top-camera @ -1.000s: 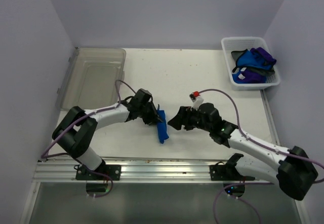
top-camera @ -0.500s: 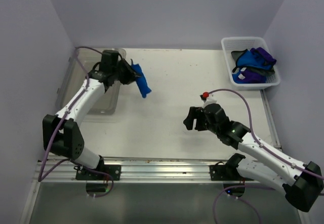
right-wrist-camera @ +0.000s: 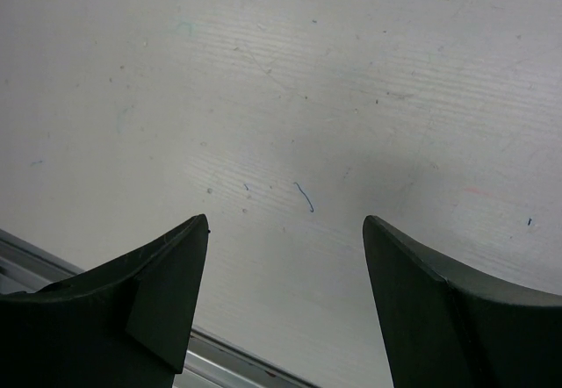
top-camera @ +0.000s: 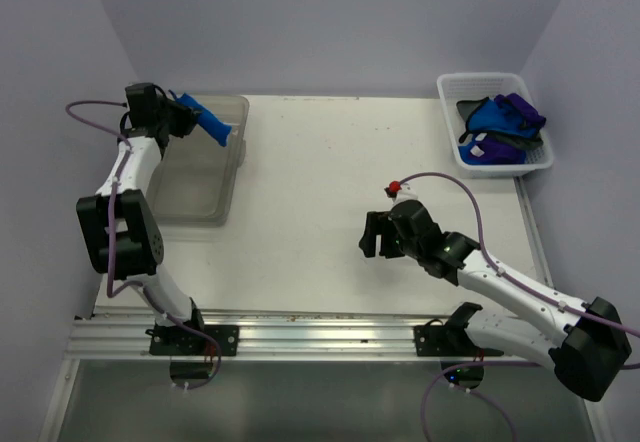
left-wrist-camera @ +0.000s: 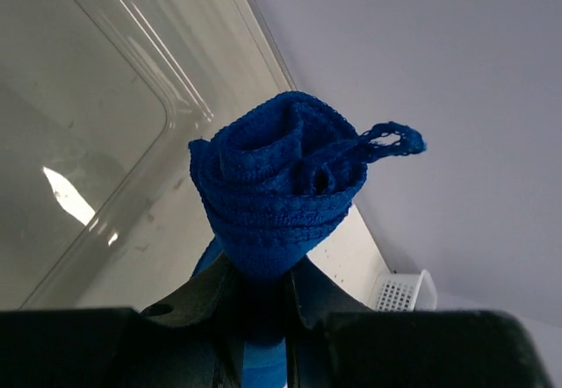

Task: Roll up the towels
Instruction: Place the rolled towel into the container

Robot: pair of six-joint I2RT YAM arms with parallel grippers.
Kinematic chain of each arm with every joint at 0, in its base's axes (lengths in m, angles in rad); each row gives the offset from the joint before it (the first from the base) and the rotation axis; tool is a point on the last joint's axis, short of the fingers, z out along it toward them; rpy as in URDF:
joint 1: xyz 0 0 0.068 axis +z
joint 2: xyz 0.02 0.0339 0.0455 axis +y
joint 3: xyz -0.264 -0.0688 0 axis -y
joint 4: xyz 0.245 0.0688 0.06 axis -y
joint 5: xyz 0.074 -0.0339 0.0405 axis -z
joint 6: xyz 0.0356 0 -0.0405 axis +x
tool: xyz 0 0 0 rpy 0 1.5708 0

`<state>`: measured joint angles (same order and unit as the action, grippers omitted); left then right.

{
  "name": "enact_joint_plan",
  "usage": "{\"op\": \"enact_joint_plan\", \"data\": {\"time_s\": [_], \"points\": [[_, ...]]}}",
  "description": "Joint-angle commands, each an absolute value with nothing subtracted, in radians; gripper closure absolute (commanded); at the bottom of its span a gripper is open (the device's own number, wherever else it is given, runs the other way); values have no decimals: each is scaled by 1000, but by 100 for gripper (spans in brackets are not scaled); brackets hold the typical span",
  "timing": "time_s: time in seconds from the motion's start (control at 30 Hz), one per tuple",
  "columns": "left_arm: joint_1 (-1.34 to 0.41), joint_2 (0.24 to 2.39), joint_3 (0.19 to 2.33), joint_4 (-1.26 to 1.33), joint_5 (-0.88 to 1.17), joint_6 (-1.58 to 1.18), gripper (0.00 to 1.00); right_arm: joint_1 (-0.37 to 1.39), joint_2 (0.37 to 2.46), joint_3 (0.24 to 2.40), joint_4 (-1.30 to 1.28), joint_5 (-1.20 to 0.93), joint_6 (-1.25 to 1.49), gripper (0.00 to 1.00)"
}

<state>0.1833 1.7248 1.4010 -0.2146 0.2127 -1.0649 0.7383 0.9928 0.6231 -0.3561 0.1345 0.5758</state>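
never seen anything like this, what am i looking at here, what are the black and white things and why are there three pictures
These are two robot arms, a left arm and a right arm, bolted at the near edge of a white table. Each ends in a two-finger gripper. The wide picture comes from a fixed camera above and behind them. The other two come from a small camera on each wrist, so that arm's own fingers show at the bottom.

The left gripper is shut on a rolled blue towel, holding it above a clear plastic bin at the table's far left. The right gripper is open and empty, over bare table. In the far right corner a white basket holds more towels, blue and purple, loosely piled.
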Motion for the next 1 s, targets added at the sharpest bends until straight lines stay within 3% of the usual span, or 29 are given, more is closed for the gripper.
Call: {"op": "enact_joint_plan", "data": {"time_s": [0.0,0.57,0.97], "points": [[210,1828,1402,112,245,-1198,84,736,1012,675,-351,115,577,25],[256,2209,1411,673,267,-1353,82,736,1244,770,-322,78,578,25],[255,2299,1391,720,262,-1339,78,736,1281,790,-324,69,575,25]]}}
